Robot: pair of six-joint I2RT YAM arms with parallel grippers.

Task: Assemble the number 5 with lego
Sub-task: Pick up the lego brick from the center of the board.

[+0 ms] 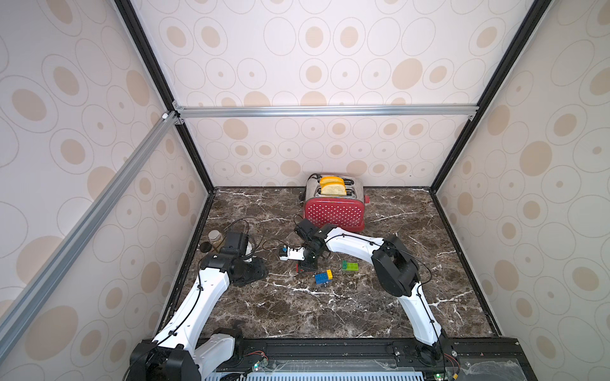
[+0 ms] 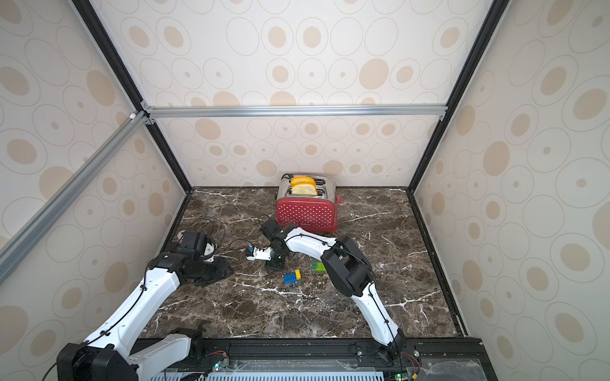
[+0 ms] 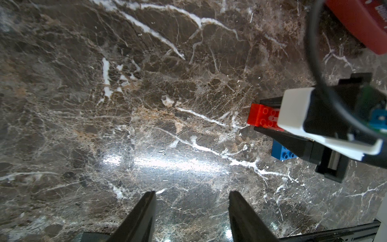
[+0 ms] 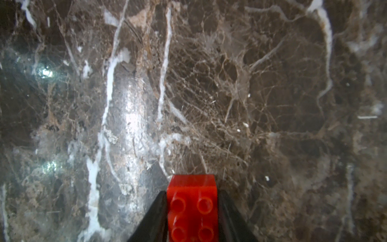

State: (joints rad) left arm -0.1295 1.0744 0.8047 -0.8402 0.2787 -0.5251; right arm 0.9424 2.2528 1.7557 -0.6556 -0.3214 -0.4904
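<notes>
Both top views sit high at the robot's base side; we look down and forward over the whole marble table [image 1: 330, 306] to the toaster [image 1: 334, 211] at the back wall, and they overlap almost fully. Left wrist view is close over the table, left gripper [image 3: 192, 192] at its edge, facing the right gripper [image 3: 257, 115] side-on. Right wrist view is even nearer; we look along its jaws onto the red brick [image 4: 192, 207], which both wrist views share.
</notes>
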